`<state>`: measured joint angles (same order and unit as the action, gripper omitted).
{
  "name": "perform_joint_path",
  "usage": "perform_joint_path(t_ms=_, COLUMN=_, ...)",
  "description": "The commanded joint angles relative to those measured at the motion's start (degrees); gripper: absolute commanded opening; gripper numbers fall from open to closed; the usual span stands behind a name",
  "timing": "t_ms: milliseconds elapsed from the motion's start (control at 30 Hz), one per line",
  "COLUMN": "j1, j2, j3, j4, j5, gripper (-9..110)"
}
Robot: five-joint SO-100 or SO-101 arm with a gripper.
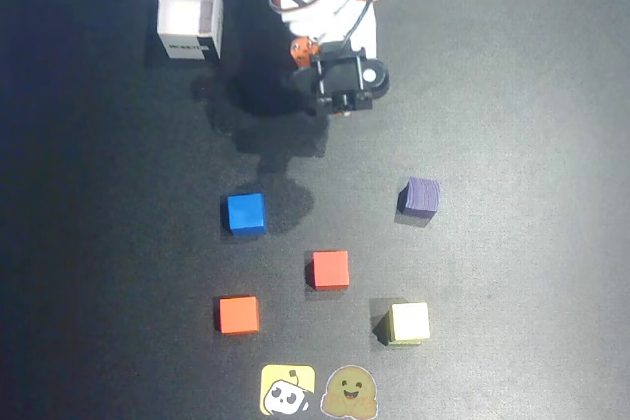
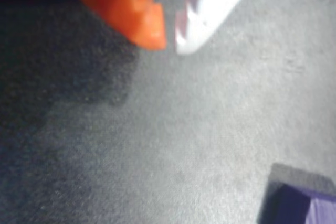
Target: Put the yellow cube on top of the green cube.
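Observation:
The pale-yellow cube (image 1: 409, 322) stands near the front of the mat in the overhead view. A thin dark-green edge shows along its left and lower sides, so it appears to sit on the green cube (image 1: 384, 330), which is almost wholly hidden. The arm (image 1: 346, 78) is folded back at the far side, well away from both. In the wrist view my gripper (image 2: 170, 43) hangs above bare mat. Its orange finger (image 2: 142, 19) and white finger (image 2: 202, 22) are nearly touching at the tips, with nothing between them.
A purple cube (image 1: 419, 198) (image 2: 299, 203), a blue cube (image 1: 245, 212), a red cube (image 1: 331, 269) and an orange-red cube (image 1: 238, 315) lie spread over the dark mat. A white open box (image 1: 190, 15) stands far left. Two stickers (image 1: 313, 390) lie at the front edge.

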<state>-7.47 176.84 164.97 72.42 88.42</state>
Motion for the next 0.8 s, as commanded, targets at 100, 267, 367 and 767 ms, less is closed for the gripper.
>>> perform_joint_path(t_ms=100, j1=0.4, j2=0.4, j3=-0.4, j4=0.3, j5=0.4, gripper=0)
perform_joint_path(t_ms=267, j1=0.4, j2=0.4, j3=-0.4, j4=0.3, j5=0.3, gripper=0)
perform_joint_path(t_ms=367, j1=0.4, j2=0.4, j3=-0.4, j4=0.3, j5=0.3, gripper=0)
perform_joint_path(t_ms=767, j1=0.4, j2=0.4, j3=-0.4, j4=0.3, j5=0.3, gripper=0)
